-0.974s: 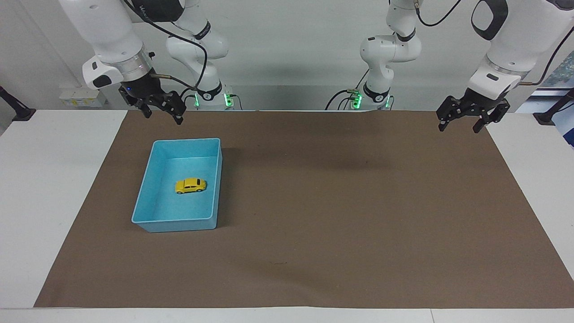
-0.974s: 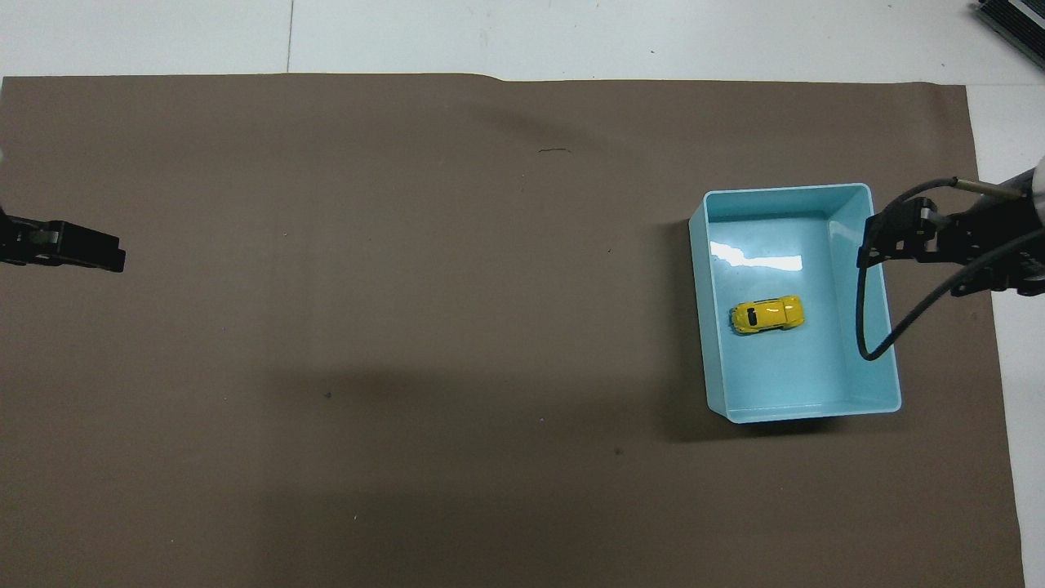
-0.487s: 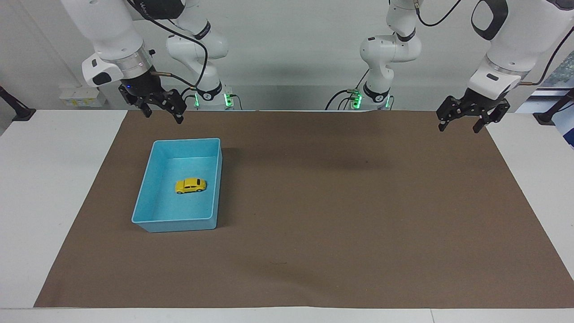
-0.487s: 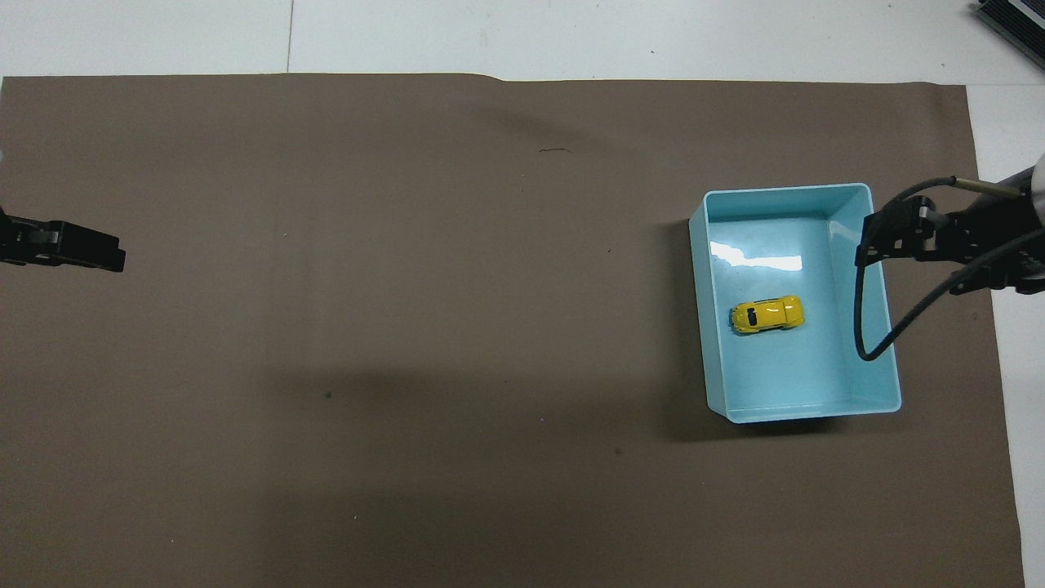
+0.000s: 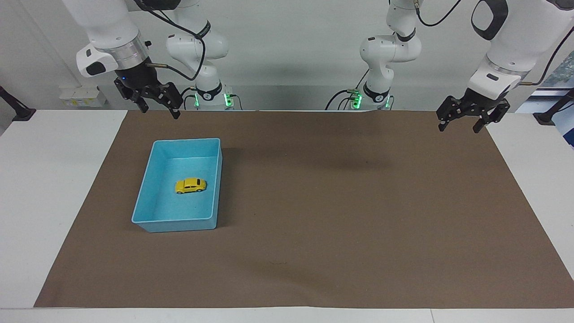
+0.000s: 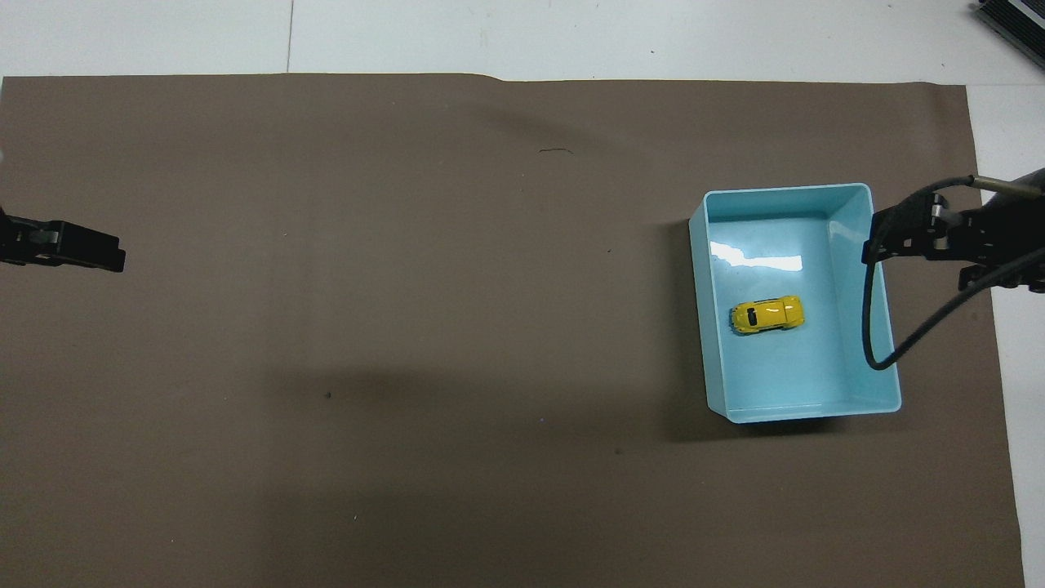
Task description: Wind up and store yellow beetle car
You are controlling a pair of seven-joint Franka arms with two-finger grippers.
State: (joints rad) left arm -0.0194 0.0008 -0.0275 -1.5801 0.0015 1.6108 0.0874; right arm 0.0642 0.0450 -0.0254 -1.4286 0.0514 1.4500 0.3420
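Note:
The yellow beetle car (image 5: 190,185) stands on its wheels on the floor of the light-blue bin (image 5: 148,222), near the bin's middle; it also shows in the overhead view (image 6: 767,314). My right gripper (image 5: 160,112) is open and empty, raised high beside the bin's long outer side; it shows in the overhead view (image 6: 875,243) over the bin's rim (image 6: 890,359). My left gripper (image 5: 458,128) is open and empty, waiting raised over the mat's side at the left arm's end.
A brown mat (image 5: 341,215) covers most of the white table (image 5: 49,179). The right arm's black cable (image 6: 906,343) hangs over the bin's edge in the overhead view. The left gripper's tip (image 6: 102,253) shows at that view's side.
My right gripper has risen a little. The car, the bin and the left arm have not moved.

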